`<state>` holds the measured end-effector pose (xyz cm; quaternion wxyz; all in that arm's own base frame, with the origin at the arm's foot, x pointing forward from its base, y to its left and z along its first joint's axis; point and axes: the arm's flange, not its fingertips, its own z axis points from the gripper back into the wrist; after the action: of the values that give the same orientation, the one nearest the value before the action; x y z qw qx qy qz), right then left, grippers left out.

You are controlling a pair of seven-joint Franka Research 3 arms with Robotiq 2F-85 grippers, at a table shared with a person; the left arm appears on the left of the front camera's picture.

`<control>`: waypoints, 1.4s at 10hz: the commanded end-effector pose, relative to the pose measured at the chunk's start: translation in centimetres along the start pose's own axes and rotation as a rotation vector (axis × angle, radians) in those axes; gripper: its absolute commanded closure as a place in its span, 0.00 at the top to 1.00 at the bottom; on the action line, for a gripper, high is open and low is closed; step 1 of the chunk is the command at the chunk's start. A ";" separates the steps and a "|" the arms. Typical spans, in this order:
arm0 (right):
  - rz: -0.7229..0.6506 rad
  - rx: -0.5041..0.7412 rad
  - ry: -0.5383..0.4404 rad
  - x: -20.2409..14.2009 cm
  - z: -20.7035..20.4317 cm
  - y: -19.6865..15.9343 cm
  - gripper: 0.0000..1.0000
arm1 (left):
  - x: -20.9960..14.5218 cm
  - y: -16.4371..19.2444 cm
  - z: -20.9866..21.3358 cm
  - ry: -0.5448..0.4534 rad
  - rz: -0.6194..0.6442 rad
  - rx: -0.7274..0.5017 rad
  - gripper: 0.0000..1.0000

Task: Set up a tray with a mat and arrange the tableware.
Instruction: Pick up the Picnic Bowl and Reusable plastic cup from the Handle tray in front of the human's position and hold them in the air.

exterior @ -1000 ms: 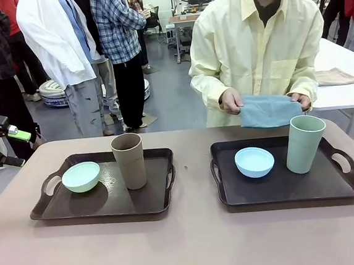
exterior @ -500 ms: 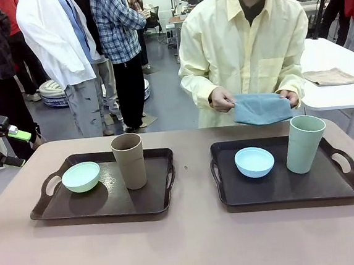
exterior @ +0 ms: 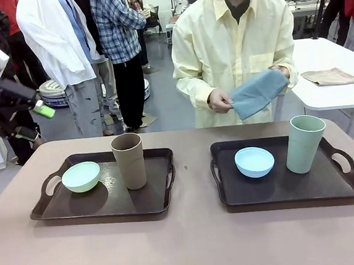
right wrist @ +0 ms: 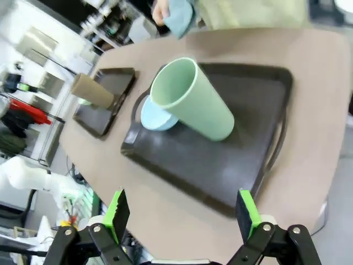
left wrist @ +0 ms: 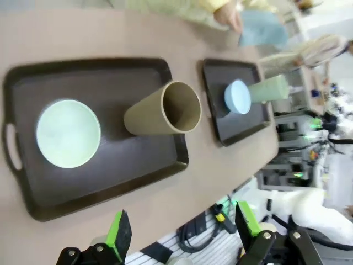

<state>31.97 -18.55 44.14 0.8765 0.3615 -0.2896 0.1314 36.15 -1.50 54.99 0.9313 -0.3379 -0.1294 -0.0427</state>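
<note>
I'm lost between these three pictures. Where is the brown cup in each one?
Front view: the brown tumbler stands left of centre on the left tray, beside the mint green bowl.
Left wrist view: mid-picture, its open mouth toward the camera.
Right wrist view: upper left, small, far off.
Shared landmark: the blue cloth that the person holds, in every view's upper half.

We've bare table (exterior: 192,168) btwn left tray (exterior: 108,202) & right tray (exterior: 281,188), plus along near edge. Tall obstacles: brown tumbler (exterior: 128,160) & pale green tumbler (exterior: 305,143), one per tray.
</note>
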 end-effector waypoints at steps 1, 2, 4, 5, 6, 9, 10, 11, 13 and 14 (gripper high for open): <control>0.263 -0.001 -0.051 2.3 -0.9 -2.0 1.00 | 2.0 -4.1 -1.1 0.039 0.005 0.137 1.00; 0.356 -0.004 -0.009 3.3 -1.0 -1.7 1.00 | 3.1 -6.5 -2.1 0.066 -0.010 0.182 1.00; 0.452 0.019 0.091 4.6 -0.8 -1.2 1.00 | 4.9 -11.1 -4.7 0.131 -0.020 0.261 1.00; 0.474 0.033 0.116 5.5 -0.5 -1.4 1.00 | 5.8 -13.3 -6.9 0.162 -0.030 0.316 1.00; 0.483 0.044 0.131 6.0 -0.3 -1.8 1.00 | 6.6 -15.2 -9.1 0.187 -0.032 0.361 1.00; 0.498 0.083 0.167 6.4 -0.6 -2.9 1.00 | 9.3 -20.8 -15.0 0.170 -0.012 0.406 1.00; 0.492 0.090 0.171 6.6 -0.6 -3.6 1.00 | 10.2 -22.5 -17.2 0.143 0.008 0.405 1.00; 0.484 0.105 0.169 6.4 -1.0 -3.9 1.00 | 10.7 -24.2 -19.2 0.108 0.023 0.406 1.00; 0.470 0.135 0.165 6.1 -2.1 -4.7 1.00 | 11.6 -27.1 -24.4 0.075 0.020 0.423 1.00; 0.461 0.148 0.162 5.8 -2.6 -4.7 1.00 | 11.5 -28.0 -26.3 0.066 0.009 0.447 1.00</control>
<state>39.35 -19.76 43.76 0.8255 0.3251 -0.2747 0.3706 47.00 -37.86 56.06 0.9849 -0.1437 -0.0919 -0.0295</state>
